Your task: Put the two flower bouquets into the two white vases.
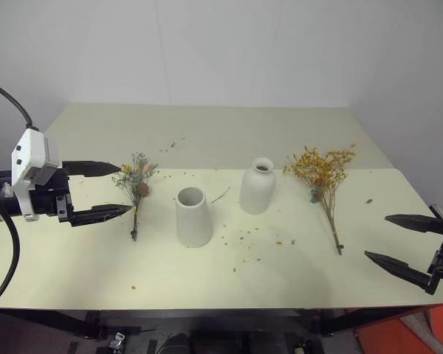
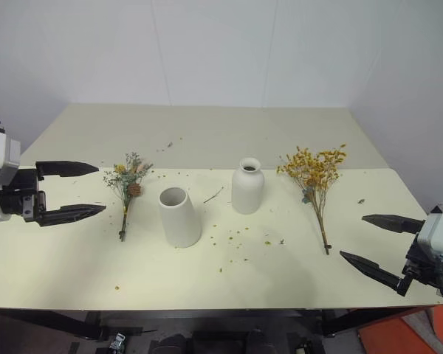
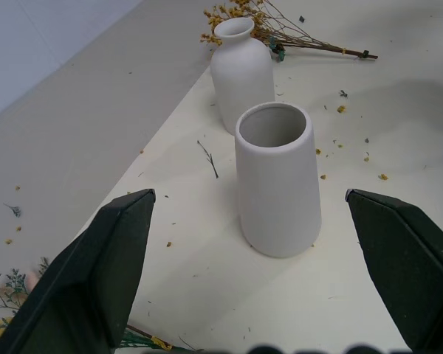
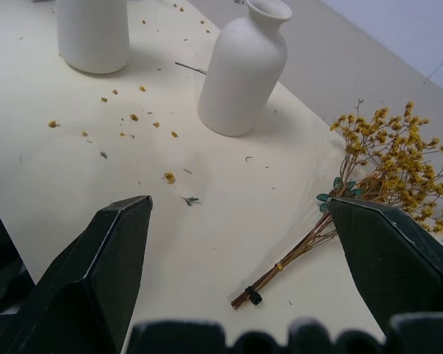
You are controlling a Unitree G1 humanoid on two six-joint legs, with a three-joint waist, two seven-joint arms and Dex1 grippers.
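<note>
Both bouquets lie flat on the bench (image 1: 74, 265); the left claw (image 1: 103, 192) and right claw (image 1: 399, 240), both gaping empty, should pinch low on the stems.

White left wrist housing (image 1: 34, 156), black cable (image 1: 7, 99), 2 tapered black fingers (image 1: 96, 214)

pale table (image 1: 74, 273) carries two white vases (image 1: 193, 216) (image 1: 258, 186), grey-green bunch (image 1: 135, 184), yellow spray (image 1: 323, 179), scattered petal crumbs (image 1: 245, 237).
</note>
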